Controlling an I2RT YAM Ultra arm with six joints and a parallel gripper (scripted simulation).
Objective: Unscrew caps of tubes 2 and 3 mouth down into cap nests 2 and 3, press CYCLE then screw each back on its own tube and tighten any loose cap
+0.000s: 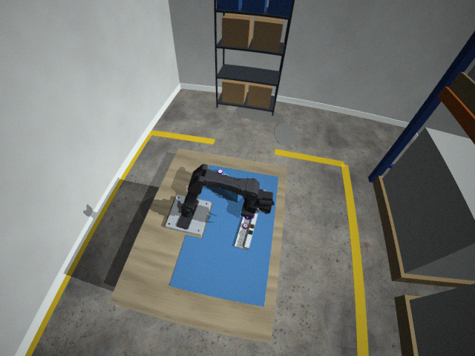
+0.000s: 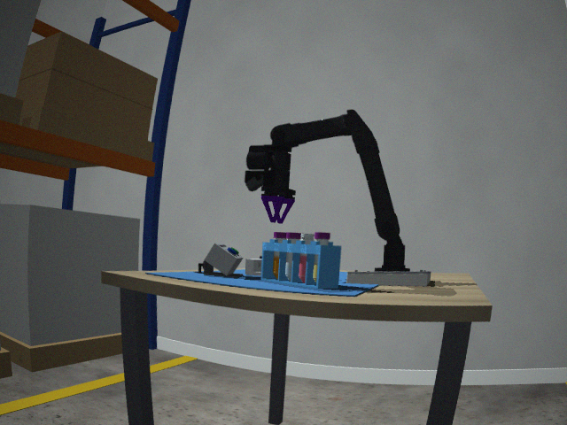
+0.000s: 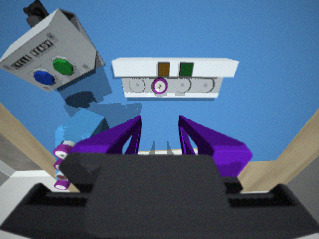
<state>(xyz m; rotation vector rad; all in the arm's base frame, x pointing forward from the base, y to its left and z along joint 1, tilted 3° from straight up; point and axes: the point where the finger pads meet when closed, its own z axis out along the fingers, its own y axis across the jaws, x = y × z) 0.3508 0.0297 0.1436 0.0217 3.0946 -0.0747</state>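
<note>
Gripper (image 3: 159,130) is hanging high above the blue mat (image 3: 259,35), purple fingers parted about halfway, nothing between them, released. In the exterior view it is sitting well above the tube station (image 2: 327,267), pointing down.

One purple cap (image 3: 159,86) is lying in the cap tray (image 3: 131,67), in the second nest from the left in the wrist view; its dot is showing but the number is too small to read. The other three nests are looking grey and bare. Amber lamp (image 3: 163,69) and green lamp (image 3: 186,68) are sitting on the white console above the nests; whether either is lit, hard to say.

Key desk (image 3: 30,52) is standing left of the tray, tilted, with the blue key (image 3: 44,77) and green key (image 3: 62,65) on it.

On the station, three purple caps are showing on tubes; one tube (image 2: 307,237) between them is showing a grey top, uncapped by the look of it.

Arm is reaching out from its base plate (image 1: 171,223) across the mat.
</note>
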